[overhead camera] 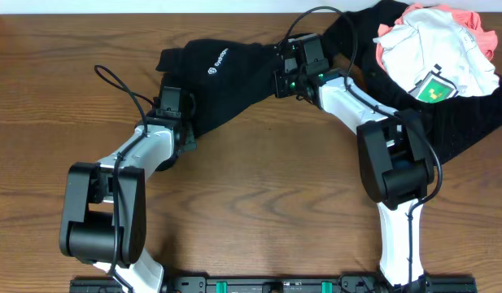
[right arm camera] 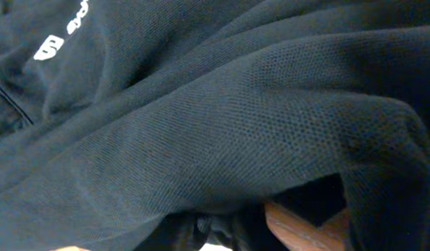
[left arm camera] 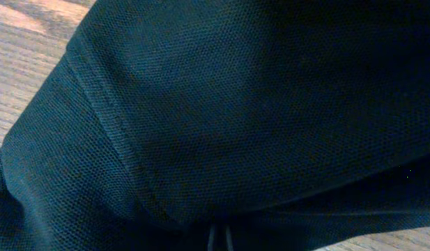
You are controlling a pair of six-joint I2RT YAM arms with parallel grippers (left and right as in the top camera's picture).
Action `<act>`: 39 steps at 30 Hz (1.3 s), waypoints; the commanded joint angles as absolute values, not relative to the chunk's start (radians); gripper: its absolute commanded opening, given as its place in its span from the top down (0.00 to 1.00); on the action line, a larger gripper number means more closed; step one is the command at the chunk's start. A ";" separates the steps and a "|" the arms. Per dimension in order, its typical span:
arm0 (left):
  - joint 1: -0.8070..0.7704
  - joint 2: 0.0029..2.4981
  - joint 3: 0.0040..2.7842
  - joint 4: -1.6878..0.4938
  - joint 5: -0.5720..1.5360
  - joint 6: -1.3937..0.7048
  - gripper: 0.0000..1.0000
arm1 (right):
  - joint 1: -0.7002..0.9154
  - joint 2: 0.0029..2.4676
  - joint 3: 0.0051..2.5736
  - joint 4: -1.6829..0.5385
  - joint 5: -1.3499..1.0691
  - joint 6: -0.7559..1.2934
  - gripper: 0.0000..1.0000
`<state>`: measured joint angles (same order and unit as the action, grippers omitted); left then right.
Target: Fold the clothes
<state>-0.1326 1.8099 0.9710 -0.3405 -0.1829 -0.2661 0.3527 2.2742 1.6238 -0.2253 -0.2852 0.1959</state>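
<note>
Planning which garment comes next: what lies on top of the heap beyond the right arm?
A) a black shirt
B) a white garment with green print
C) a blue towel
B: the white garment, its green print showing, lies uppermost, with the coral-pink one peeking from under it.

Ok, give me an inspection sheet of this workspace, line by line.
Surface: wooden table, bare grain showing in the middle and front.
Job's things: black shirt with a white logo, bunched between the arms; white garment with green print and coral-pink garment heaped on dark fabric at the far right corner.
Clutter: nothing seen.
Hands: left hand shut on the black shirt's lower left edge; right hand at the shirt's right end, fingers buried in fabric, state unclear.
Cables: black cable looping beside the left arm; second cable arching over the right hand.
Surroundings: dark rail along the near edge; nothing else seen.
</note>
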 commanded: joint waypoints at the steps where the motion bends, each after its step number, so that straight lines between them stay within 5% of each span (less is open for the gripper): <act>1: -0.124 1.829 0.933 -0.365 -0.165 -0.275 0.94 | 0.361 2.289 1.617 -0.224 -0.323 0.213 0.91; 4: -0.124 1.829 0.933 -0.365 -0.165 -0.275 0.94 | 0.360 2.288 1.620 -0.224 -0.348 0.213 0.99; 39: -0.123 1.829 0.933 -0.416 -0.165 -0.276 0.94 | 0.352 1.952 1.622 -0.974 -0.308 0.374 0.99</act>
